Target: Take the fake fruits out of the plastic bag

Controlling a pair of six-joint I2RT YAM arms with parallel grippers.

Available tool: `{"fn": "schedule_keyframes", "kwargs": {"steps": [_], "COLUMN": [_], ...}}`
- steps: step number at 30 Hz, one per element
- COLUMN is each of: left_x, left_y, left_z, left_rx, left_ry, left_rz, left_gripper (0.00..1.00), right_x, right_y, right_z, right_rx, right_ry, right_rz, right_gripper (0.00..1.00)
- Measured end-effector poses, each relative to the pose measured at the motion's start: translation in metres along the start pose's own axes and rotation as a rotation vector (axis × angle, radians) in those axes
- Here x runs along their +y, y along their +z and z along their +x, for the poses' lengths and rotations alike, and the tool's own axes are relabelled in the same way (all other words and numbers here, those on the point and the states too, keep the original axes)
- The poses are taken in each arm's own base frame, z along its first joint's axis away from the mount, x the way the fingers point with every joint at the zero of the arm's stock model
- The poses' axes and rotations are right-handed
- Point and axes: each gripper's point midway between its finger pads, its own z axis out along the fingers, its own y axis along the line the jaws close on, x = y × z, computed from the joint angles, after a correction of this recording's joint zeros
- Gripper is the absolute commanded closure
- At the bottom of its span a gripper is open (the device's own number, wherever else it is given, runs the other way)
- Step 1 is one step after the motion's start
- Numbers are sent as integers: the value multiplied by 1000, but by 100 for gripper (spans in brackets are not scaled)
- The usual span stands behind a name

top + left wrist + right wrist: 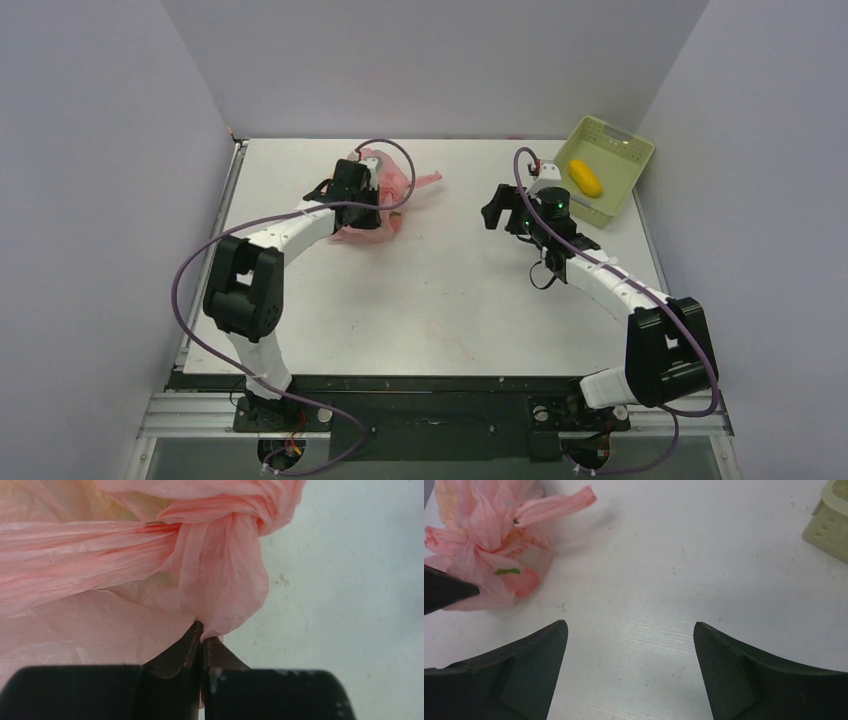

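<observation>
From above, you see a white bench (440, 290) walled on three sides, with both arms reaching in from the near edge. Your left hand (372, 208) sits just left of the middle, pressed into the crumpled pink plastic bag (392, 180), which lies on the bench with one loop handle trailing off to the right. Your right hand (492, 212) hangs over bare bench well to the right of the bag, pointing towards it, with nothing between its fingers. In the far right corner a pale green basket (625, 150) rests on the bench with one yellow-orange fruit (585, 178) lying inside it. The left wrist camera shows the left hand (202, 641) closed, its two dark fingertips pressed together on a fold of the plastic bag (125, 580) just below a twisted knot of film. A pale yellowish shape shows faintly through the pink, too blurred to name. Bare bench (350, 580) fills the right side. The right wrist camera shows the right hand (630, 630) spread wide and empty, its two dark fingers apart above the bench. The plastic bag (489, 545) lies at the upper left, bunched, one handle pointing right, with a small green streak on its side. A dark fingertip of the left hand (444, 590) touches the bag's lower left edge. A corner of the basket (831, 522) shows at the upper right.
</observation>
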Motion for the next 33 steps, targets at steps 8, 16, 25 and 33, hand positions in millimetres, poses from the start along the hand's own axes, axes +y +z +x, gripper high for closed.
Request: {"fn": "schedule_keyframes", "kwargs": {"steps": [8,16,25,33], "left_x": [-59,-85,-95,-108], "left_y": [-33,-76,-118,-120], "left_z": [68,107,88,69], "left_rx": [61,39,-79,-154], "left_ry": [-70,-92,-103,-87], "left_rz": [162,245,304,315], "left_gripper": [100,79,63,57], "right_x": [31,45,85,122], "right_y": [2,1,-10,-13], "right_z": [7,14,21,33], "right_rx": [30,53,57,74], "right_ry": [-25,-55,-63,-19], "right_rz": [-96,-137,-262,-367], "right_gripper": [9,10,10,24]}}
